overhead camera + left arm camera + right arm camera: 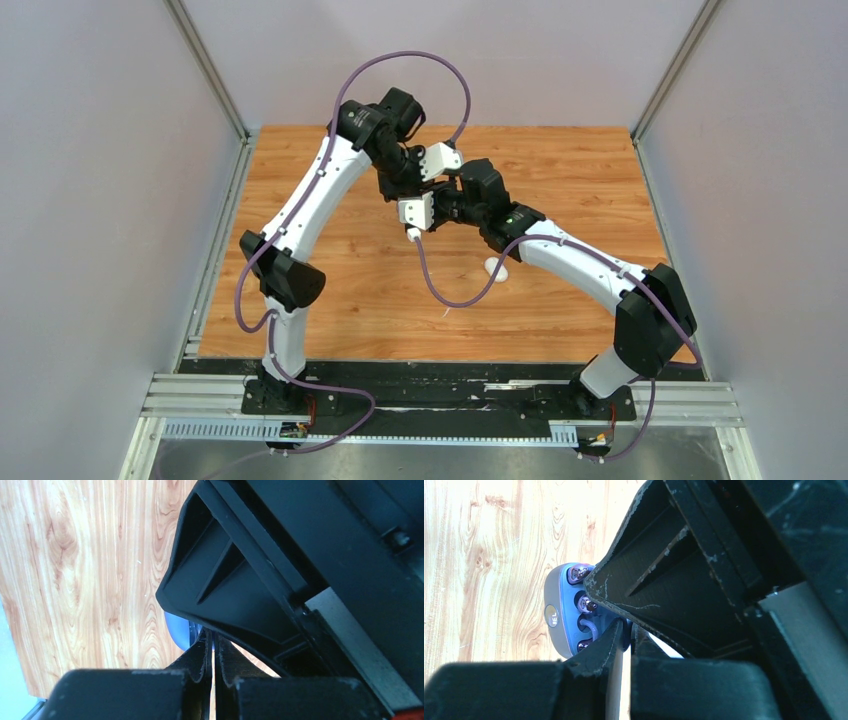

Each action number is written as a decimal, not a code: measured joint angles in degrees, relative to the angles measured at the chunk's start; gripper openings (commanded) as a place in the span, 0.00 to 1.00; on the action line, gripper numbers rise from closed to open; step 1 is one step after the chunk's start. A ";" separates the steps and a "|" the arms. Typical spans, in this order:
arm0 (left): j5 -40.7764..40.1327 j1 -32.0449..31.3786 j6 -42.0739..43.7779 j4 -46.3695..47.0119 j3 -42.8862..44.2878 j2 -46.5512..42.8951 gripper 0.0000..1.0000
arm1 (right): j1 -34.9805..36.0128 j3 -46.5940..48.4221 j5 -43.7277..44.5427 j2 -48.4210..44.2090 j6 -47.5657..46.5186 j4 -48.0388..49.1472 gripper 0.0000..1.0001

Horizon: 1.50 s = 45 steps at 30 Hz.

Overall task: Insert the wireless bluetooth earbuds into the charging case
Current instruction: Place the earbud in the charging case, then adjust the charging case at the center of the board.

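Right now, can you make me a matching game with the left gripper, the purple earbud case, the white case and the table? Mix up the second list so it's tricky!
Things:
1. left gripper
2. purple charging case
3. white case
4. table

What fits:
A. wood-grain top
B. open, with dark buds in its wells
C. jaws shut
D. lying by itself out on the wood

Pairs: 1-C, 2-B, 3-D, 4-A
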 measured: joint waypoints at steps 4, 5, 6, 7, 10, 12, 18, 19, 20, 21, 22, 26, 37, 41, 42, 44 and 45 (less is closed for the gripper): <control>-0.35 0.00 0.35 0.15 -0.83 0.00 0.00 | 0.00 0.00 -0.02 0.00 0.44 -0.31 0.00; -0.50 -0.02 0.46 0.17 -0.94 0.00 0.00 | 0.00 0.00 0.00 0.00 0.50 -0.31 0.00; -0.55 -0.04 0.48 0.15 -0.96 0.00 0.00 | 0.04 0.00 0.00 0.00 0.55 -0.28 0.00; -0.72 -0.07 0.50 0.13 -0.96 0.00 0.00 | 0.15 0.00 0.00 0.00 0.59 -0.24 0.00; -1.57 -0.11 0.70 0.04 -0.96 0.00 0.00 | 0.26 0.00 0.00 0.00 0.63 -0.09 0.00; -1.81 -0.22 0.72 0.09 -0.96 0.00 0.05 | 0.26 0.00 0.00 0.00 0.70 -0.02 0.00; -2.27 -0.02 0.09 0.28 -0.79 0.00 0.34 | 0.33 0.00 0.00 0.00 1.03 -0.09 0.00; -2.38 0.09 -0.13 0.09 -0.59 0.00 0.40 | 0.33 0.00 0.13 0.00 1.03 -0.07 0.00; -2.64 0.22 -0.31 -0.26 -0.39 0.00 0.42 | 0.33 0.00 0.31 0.00 1.01 -0.07 0.00; -3.02 0.33 -0.70 -0.28 0.00 0.00 0.46 | 0.28 0.00 0.35 0.00 0.94 -0.07 0.00; -3.17 0.39 -0.76 -0.24 0.24 0.00 0.47 | 0.13 0.00 0.52 0.00 0.94 0.09 0.00; -5.09 0.48 -0.87 0.83 0.42 -0.24 0.55 | 0.04 0.00 0.39 0.00 1.09 0.15 0.00; -2.93 4.13 -5.29 5.33 3.37 -3.21 0.78 | 0.20 0.61 0.11 0.00 2.67 1.84 0.00; 3.32 11.26 -13.29 13.79 -0.42 -9.64 0.85 | 0.02 1.22 0.66 0.00 4.61 1.90 0.00; 6.34 14.73 -16.70 18.67 -5.05 -13.31 0.86 | -0.07 1.46 0.85 0.00 5.42 1.90 0.00; 11.32 20.68 -23.21 29.14 -16.24 -20.76 0.90 | -0.22 2.08 1.25 0.00 7.19 1.86 0.00; 13.62 23.52 -26.75 35.52 -23.21 -24.68 0.91 | -0.35 2.58 1.70 0.00 8.41 1.86 0.00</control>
